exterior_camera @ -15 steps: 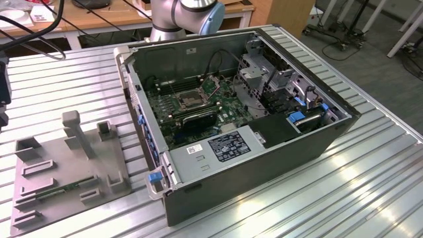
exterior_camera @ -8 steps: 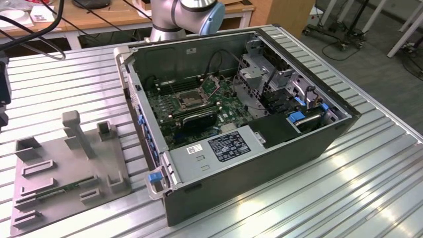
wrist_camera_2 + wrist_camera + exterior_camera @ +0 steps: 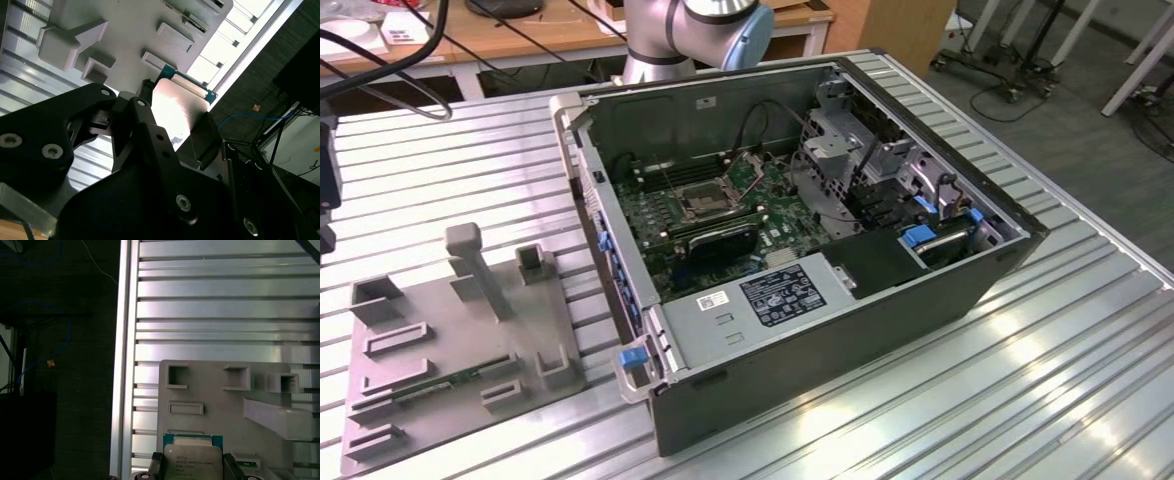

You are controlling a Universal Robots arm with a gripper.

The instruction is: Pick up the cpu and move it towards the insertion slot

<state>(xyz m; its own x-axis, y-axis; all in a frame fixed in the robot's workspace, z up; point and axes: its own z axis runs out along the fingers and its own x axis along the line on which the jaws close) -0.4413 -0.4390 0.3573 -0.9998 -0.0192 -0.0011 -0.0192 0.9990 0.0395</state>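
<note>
On the exterior view's left, a grey fixture tray (image 3: 447, 345) lies on the ribbed metal worktop (image 3: 1067, 400), its raised nests apparently there to keep parts in known spots. In both wrist views the cpu (image 3: 177, 107) (image 3: 192, 462) hangs over that tray, black jaws clenched on two opposite edges, a hold that likely spares its silvery lid and contacts; it has cleared its nest. Further right, the computer case (image 3: 881, 330) lies on its side with the panel off, so the insertion slot (image 3: 698, 203) faces upward, the case close beside the tray
</note>
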